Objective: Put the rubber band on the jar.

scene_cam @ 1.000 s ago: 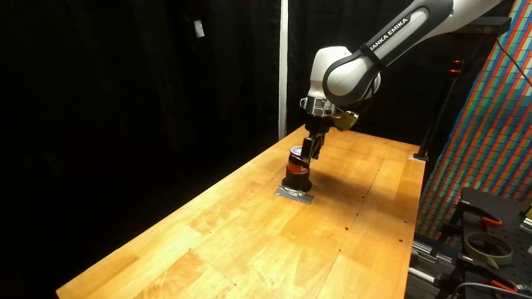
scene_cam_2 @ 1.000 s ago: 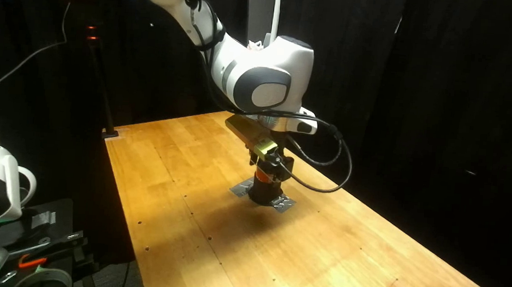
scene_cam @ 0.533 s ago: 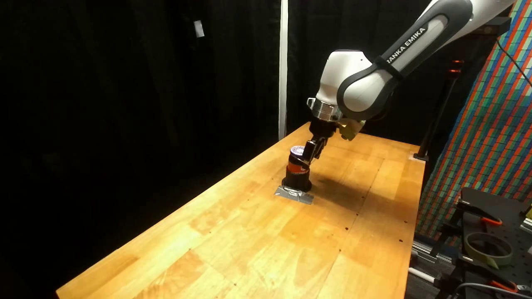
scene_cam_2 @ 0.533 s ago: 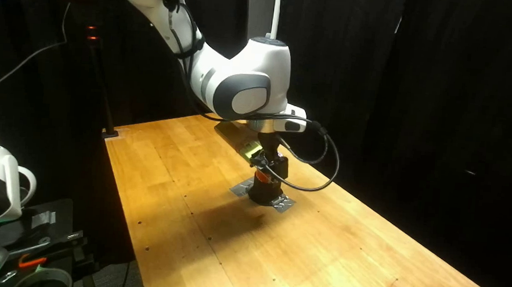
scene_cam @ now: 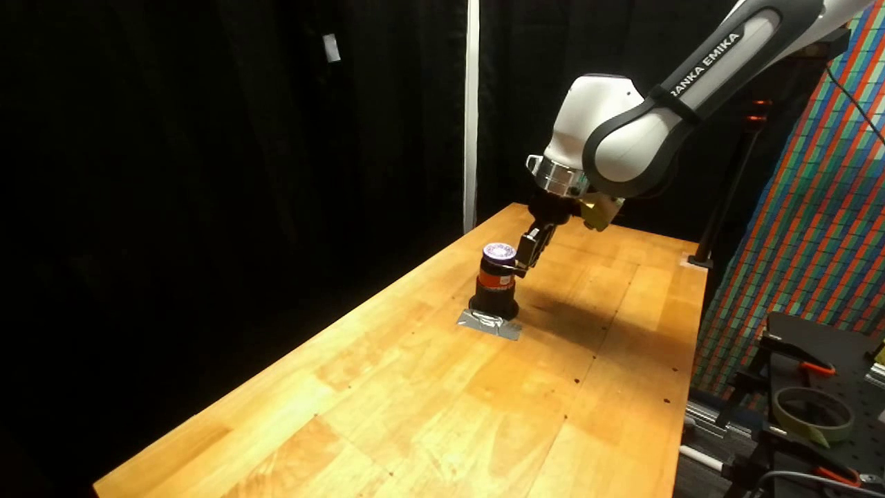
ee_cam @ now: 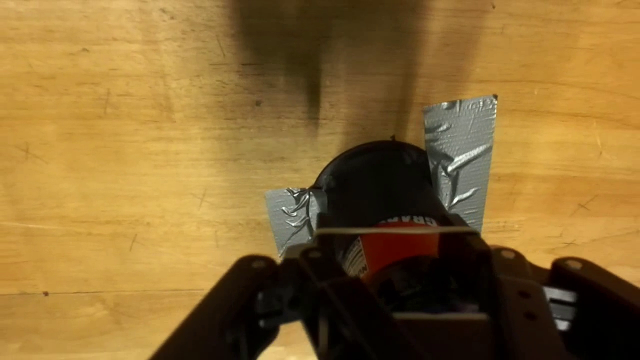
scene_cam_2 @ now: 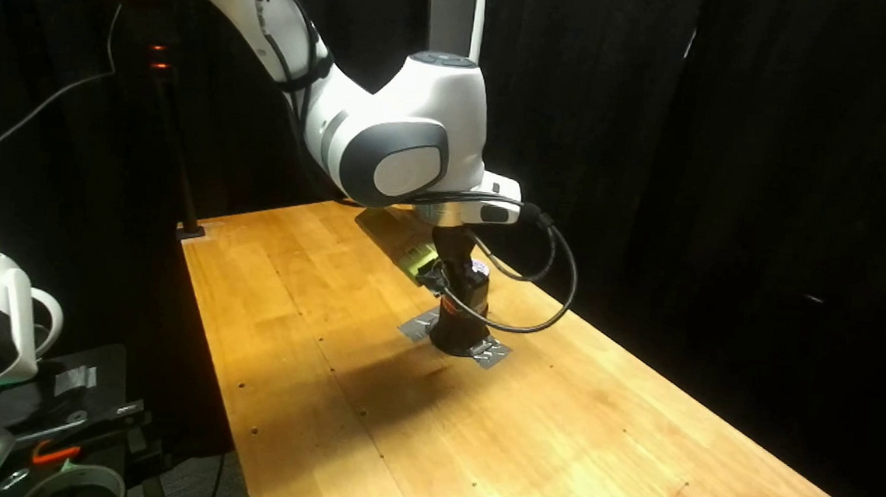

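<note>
The jar stands upright on the table, dark with an orange-red band and a pale patterned top, in both exterior views (scene_cam: 496,278) (scene_cam_2: 459,333) and the wrist view (ee_cam: 377,185). My gripper is open, tilted beside the jar's upper part, in both exterior views (scene_cam: 523,270) (scene_cam_2: 471,296) and the wrist view (ee_cam: 395,237). The pale rubber band (ee_cam: 400,230) is stretched between its fingers. One strand crosses before the orange label, another lies lower in the picture by the jar's top. I cannot tell whether it encircles the jar. It is just a thin line between the fingertips and the jar in an exterior view.
Grey tape strips (scene_cam: 488,324) (ee_cam: 462,160) hold the jar's base to the wooden table (scene_cam: 429,394). A cable (scene_cam_2: 565,288) loops out from the wrist. A dark post (scene_cam: 726,187) stands at the table's far corner. A side bench holds a tape roll (scene_cam: 814,413).
My gripper has shifted right and tilted in an exterior view, baring more of the jar's top; in both exterior views the arm has moved back. The jar has not moved.
</note>
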Motion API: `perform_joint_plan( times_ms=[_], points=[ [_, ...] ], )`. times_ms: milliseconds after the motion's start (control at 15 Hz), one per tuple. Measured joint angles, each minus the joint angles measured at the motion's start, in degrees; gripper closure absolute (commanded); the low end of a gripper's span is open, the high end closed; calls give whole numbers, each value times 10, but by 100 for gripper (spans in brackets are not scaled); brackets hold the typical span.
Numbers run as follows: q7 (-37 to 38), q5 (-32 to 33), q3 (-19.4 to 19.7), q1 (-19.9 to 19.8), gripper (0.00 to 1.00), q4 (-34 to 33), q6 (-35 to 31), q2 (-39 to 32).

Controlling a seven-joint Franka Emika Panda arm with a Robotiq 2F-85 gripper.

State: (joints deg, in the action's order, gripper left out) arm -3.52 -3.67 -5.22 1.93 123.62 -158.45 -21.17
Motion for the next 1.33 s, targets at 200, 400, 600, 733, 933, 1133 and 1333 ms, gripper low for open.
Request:
perform_joint_plan(
  times_ms=[200, 400, 600, 733, 933, 1133, 1333],
  points=[
    [-36, -31, -25, -23, 91, 35, -65, 12],
    [-66, -53, -59, -53, 98, 69, -143, 13],
    [-90, -74, -109, -97, 91, 105, -242, 7],
    [-93, -74, -152, -136, 91, 125, -308, -2],
    [-92, -54, -223, -206, 91, 149, -381, -19],
    [-84, -7, -277, -271, 91, 171, -436, -39],
    [-79, 40, -304, -320, 91, 190, -476, -59]
  ],
)
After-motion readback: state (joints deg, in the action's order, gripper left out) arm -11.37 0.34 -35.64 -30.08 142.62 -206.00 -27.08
